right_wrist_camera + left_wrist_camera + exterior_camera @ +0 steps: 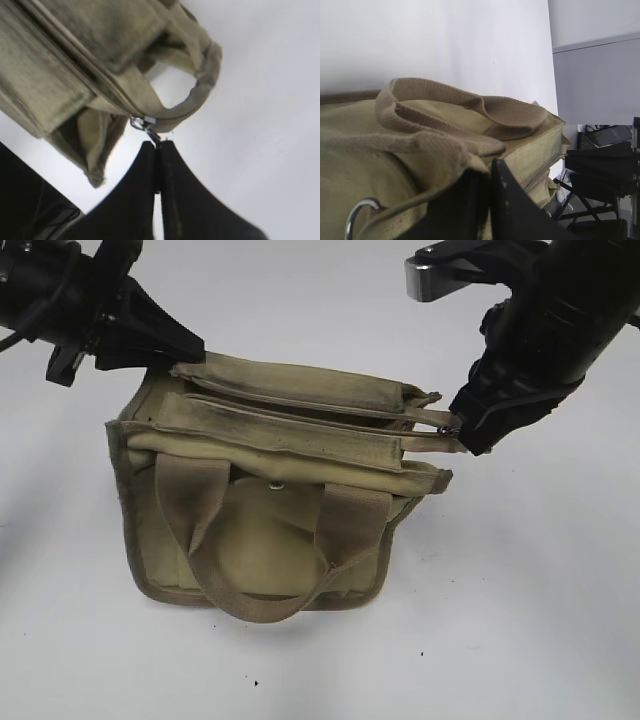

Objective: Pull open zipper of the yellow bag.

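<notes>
Yellow bag (270, 510) sits mid-bench (540, 620), front face and one webbing handle (250, 605) toward the exterior camera, top edge facing up. Zipper (300, 405) runs along the top, long axis left-right in the exterior view, open along its visible length as far as I can judge. Silver pull tab (150, 131) is at the bag's right end, right where the right gripper (462, 430) is.

Right gripper: fingers (175, 190) pressed together, pinching the pull tab at their tips; right wrist view shows the tab disappearing between them. Slider sits just beyond the fingertips, at the bag's corner.

Left gripper (487, 175): fingers nearly closed, clamped on the bag's fabric edge at the top left-rear corner; exactly which layer is caught is hard to tell since the wrist view is partly blocked by the fingers. A metal ring (357, 217) shows low on the bag in that view.

Key relation: the whole zipper track lies left of the right fingers, stretching toward the left gripper. The right arm is the one on the tab, so the pull has run along the track rightward to its end, with the left gripper anchoring the far end so the bag doesn't slide.
</notes>
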### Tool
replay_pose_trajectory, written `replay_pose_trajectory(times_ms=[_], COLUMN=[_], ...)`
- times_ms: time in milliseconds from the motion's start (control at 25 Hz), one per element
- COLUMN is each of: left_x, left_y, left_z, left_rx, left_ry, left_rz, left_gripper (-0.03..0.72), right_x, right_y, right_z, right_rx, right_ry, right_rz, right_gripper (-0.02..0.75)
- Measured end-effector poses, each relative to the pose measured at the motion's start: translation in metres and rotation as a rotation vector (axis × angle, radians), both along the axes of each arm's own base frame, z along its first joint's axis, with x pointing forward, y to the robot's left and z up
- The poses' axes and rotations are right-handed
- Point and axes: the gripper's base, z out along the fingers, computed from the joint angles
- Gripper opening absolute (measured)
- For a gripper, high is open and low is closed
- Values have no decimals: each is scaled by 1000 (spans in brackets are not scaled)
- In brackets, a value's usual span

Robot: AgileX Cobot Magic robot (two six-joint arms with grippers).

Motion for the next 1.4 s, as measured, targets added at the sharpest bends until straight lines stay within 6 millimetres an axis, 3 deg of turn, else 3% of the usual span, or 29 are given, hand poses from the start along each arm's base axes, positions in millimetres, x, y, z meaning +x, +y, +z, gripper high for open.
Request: replay_pose_trajectory(times_ms=[200,280,400,520,560,640,720,920,1120,1280,1400], left_x=[0,0,-1,-5,-7,-13,-25,-70,-137,-203,-242], left_y=[0,0,0,0,1,4,9,29,61,88,104], left_z=[0,0,0,5,8,17,31,77,122,132,116], left_rx=[1,1,0,-2,5,41,100,276,470,580,654], left_ry=[0,0,4,-3,-16,-57,-123,-335,-493,-588,-627], left_rz=[0,-1,-6,-22,-26,-42,-66,-105,-1,130,209], left_gripper=[29,37,141,356,405,465,476,468,466,462,456], right_x=[-4,-6,-14,-25,-30,-41,-51,-87,-137,-176,-208], right_y=[2,5,4,-1,-3,-8,-13,-32,-56,-76,-90], right_z=[0,4,18,36,42,53,65,93,86,67,48], right_rx=[43,84,128,152,156,159,167,211,220,216,227], right_ry=[49,57,36,9,4,-3,-20,-118,-146,-165,-189], right_rz=[-17,-26,-43,-79,-89,-101,-124,-189,-238,-274,-284], right_gripper=[4,38,219,508,566,613,613,598,594,594,594])
